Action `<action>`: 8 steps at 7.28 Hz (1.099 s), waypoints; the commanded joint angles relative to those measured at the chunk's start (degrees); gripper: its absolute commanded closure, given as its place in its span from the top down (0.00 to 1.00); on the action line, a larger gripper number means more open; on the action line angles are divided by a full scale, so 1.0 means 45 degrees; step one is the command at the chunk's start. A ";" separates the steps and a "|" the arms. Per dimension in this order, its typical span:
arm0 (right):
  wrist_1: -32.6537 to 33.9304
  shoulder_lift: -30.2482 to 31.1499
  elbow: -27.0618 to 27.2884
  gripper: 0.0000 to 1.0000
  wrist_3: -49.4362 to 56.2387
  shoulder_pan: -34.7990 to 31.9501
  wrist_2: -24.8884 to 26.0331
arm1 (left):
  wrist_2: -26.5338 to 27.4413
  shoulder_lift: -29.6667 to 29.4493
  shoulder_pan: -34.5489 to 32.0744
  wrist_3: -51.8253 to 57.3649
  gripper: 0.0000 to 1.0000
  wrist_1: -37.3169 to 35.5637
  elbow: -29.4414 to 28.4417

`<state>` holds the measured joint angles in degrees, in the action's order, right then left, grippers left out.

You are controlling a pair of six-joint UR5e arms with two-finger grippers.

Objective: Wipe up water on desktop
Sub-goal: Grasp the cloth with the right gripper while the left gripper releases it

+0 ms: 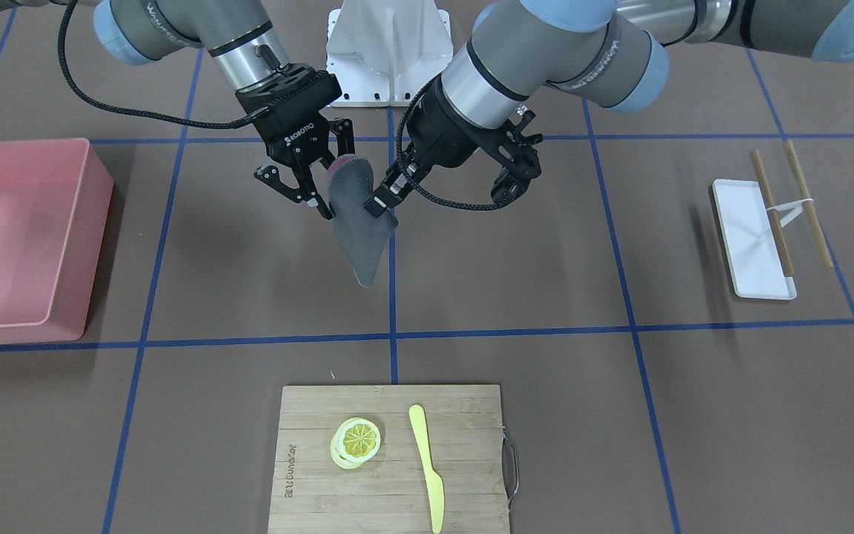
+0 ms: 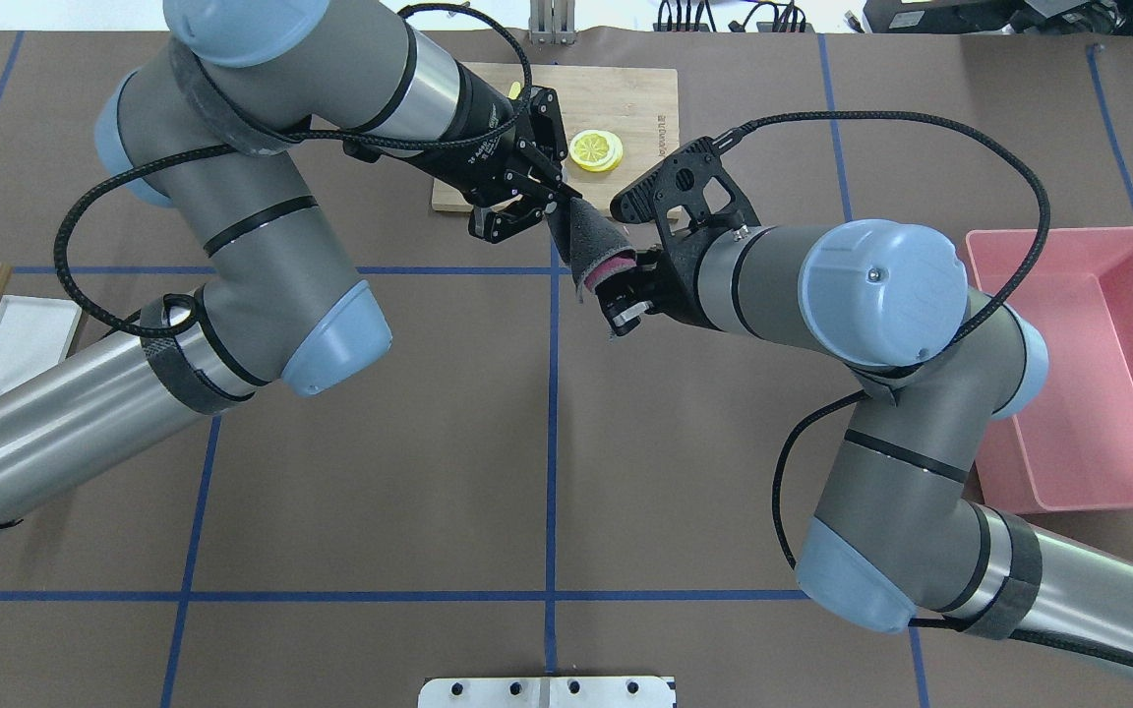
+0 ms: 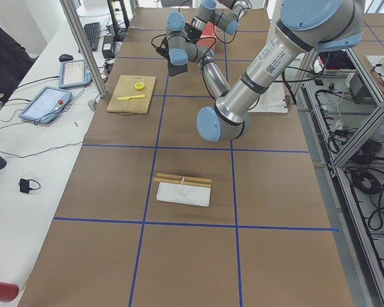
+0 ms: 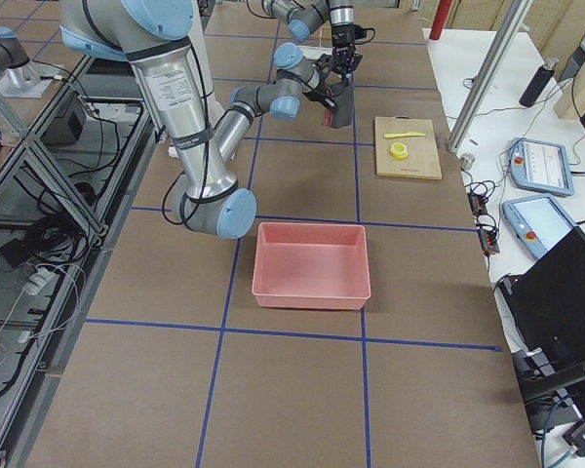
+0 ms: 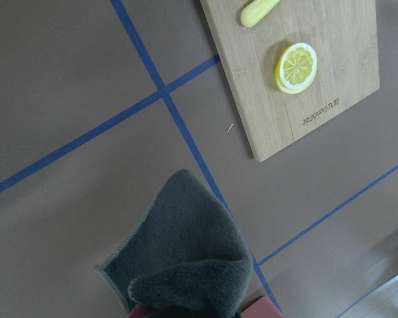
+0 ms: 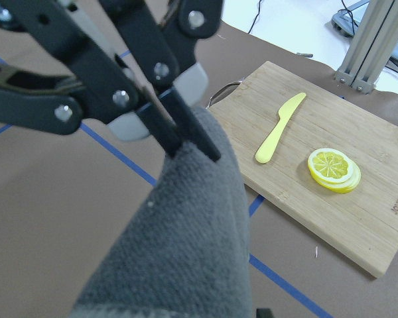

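Note:
A grey cloth (image 1: 359, 222) with a pink edge hangs in the air over the brown desktop (image 1: 516, 267), stretched between both grippers. My left gripper (image 1: 384, 202) is shut on one corner of it. The right wrist view shows those fingers (image 6: 179, 136) pinching the cloth (image 6: 186, 232). My right gripper (image 1: 330, 200) is part open at the bunched pink-edged end, and one finger is hidden behind the fabric. From overhead the cloth (image 2: 591, 246) runs from the left gripper (image 2: 559, 200) to the right gripper (image 2: 624, 295). No view shows the water.
A bamboo cutting board (image 1: 390, 460) carries lemon slices (image 1: 356, 441) and a yellow knife (image 1: 427, 467), just beyond the grippers. A pink bin (image 1: 19, 230) stands on the robot's right. A white tray (image 1: 749, 237) with chopsticks (image 1: 805, 200) lies on its left.

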<state>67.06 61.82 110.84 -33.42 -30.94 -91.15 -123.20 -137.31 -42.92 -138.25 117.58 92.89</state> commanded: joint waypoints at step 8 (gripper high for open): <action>0.0000 -0.0007 0.0018 0.00 -0.0639 0.0000 -0.0038 | 0.0054 0.0103 0.0105 0.1006 0.61 0.0024 0.0041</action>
<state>67.06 61.86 110.92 -36.06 -30.94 -91.31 -123.17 -136.96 -42.45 -136.96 117.69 92.93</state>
